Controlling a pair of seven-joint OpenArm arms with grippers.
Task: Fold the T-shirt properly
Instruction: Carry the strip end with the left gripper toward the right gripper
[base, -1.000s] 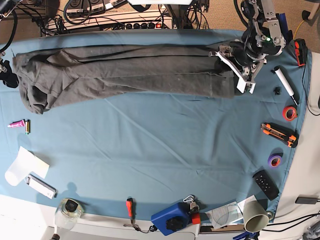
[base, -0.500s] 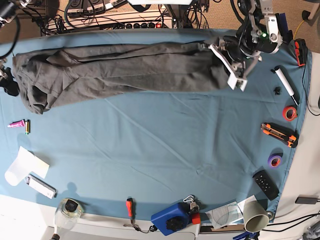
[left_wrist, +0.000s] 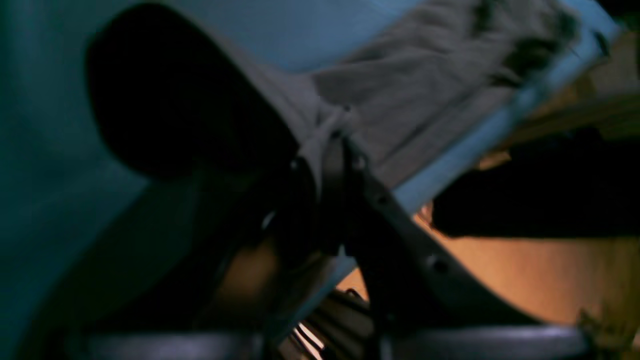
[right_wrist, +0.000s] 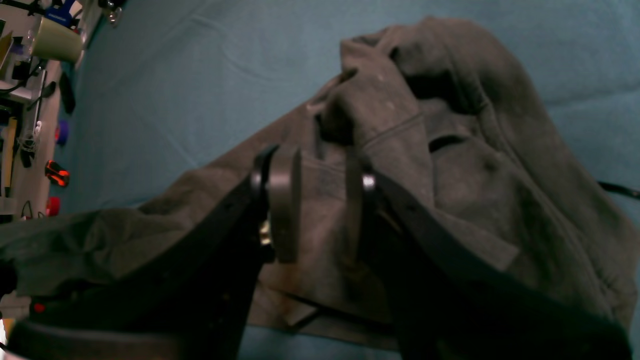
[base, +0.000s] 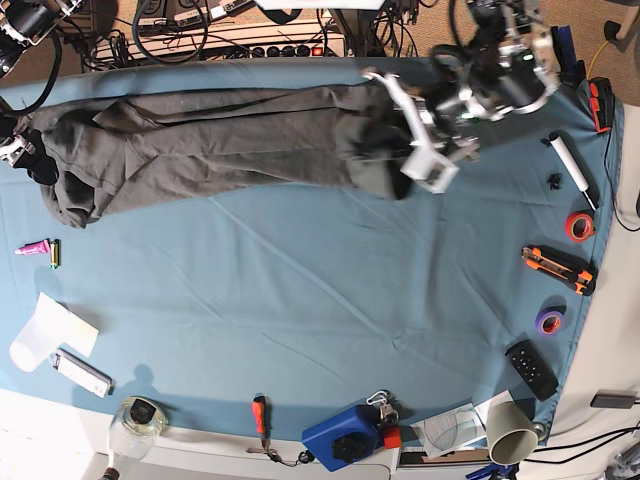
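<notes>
**Left end effector clamped on the shirt's hem end, drawing it inward**

The base view alone shows the full layout: the T-shirt (base: 220, 145) lies as a long dark band across the far side of the worktop (base: 330, 290), on its teal-blue cloth, with its bunched sleeve end at that view's left edge. The left end effector (base: 425, 150) is over the band's other end. An orange utility knife (base: 558, 268) and a roll of orange tape (base: 579, 226) lie near the worktop's right edge, well apart from the shirt.

The left wrist view, though blurred, shows what the base view cannot — the left end effector (left_wrist: 332, 145) has its jaws pressed together on a pinched fold of the T-shirt (left_wrist: 425, 90), the cloth rising from the grip.

The right wrist view gives the opposite end: the right end effector (right_wrist: 320, 200) stands with its jaws apart, a clear gap between them, over the crumpled T-shirt (right_wrist: 450, 165). Whether a pad touches the cloth cannot be told. In the base view that end effector is hard to make out at the left edge.

Compared with 1 second ago, the left end effector has moved inward along the band — the shirt's hem end is now lifted in the grip, and the band is shorter.
</notes>
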